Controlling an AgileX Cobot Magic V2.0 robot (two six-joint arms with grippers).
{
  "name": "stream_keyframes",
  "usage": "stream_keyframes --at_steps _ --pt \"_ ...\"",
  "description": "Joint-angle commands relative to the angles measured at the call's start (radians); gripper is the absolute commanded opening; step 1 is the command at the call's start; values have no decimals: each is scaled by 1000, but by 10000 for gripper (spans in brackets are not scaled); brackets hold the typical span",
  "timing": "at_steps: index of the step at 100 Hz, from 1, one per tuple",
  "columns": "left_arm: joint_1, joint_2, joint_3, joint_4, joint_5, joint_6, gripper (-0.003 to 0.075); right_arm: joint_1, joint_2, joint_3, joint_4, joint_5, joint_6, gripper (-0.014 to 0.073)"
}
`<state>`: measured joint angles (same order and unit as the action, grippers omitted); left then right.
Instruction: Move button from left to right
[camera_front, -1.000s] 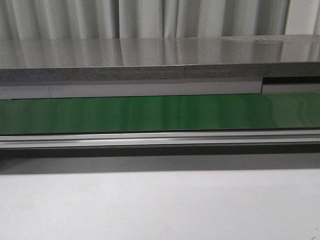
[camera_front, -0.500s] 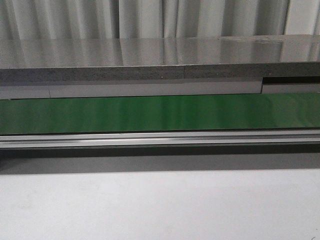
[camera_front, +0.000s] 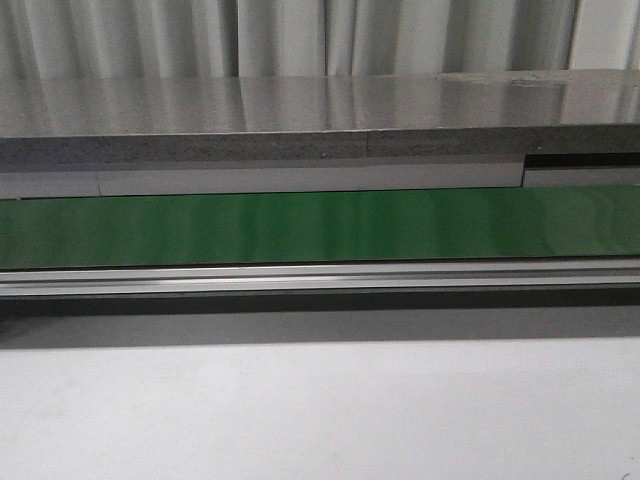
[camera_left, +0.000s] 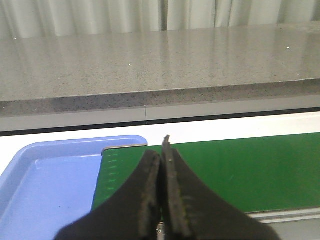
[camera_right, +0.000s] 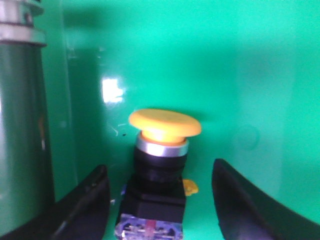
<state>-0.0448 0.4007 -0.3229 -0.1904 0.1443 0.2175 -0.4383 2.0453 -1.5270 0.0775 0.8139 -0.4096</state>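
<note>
The button (camera_right: 165, 124) lies on a green surface (camera_right: 250, 75) in the right wrist view, its yellow-orange cap pointing away and its black body with blue and red marks nearest the camera. My right gripper (camera_right: 160, 169) is open, one finger on each side of the black body with a gap on both sides. In the left wrist view my left gripper (camera_left: 161, 150) is shut with nothing in it, hovering over the end of the green belt (camera_left: 240, 170). The front view shows neither gripper nor the button.
A blue tray (camera_left: 50, 185) sits beside the belt's end. A grey stone counter (camera_left: 150, 65) runs behind the belt. A metal roller (camera_right: 20, 125) stands close to the button. An aluminium rail (camera_front: 320, 278) edges the belt (camera_front: 320, 225) above the white table (camera_front: 320, 410).
</note>
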Motion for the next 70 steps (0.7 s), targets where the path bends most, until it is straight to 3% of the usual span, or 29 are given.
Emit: stream_keyframes --at_steps 1,42,70 --pt "-8 4 -28 -7 -80 1 -20 -6 -60 -44 -2 -16 -9 458" --pt "-8 4 -28 -7 -80 1 -20 19 -202 -82 77 -46 30 458" --pt "-8 4 -28 -7 -80 1 -20 137 -341 -82 136 -38 29 458"
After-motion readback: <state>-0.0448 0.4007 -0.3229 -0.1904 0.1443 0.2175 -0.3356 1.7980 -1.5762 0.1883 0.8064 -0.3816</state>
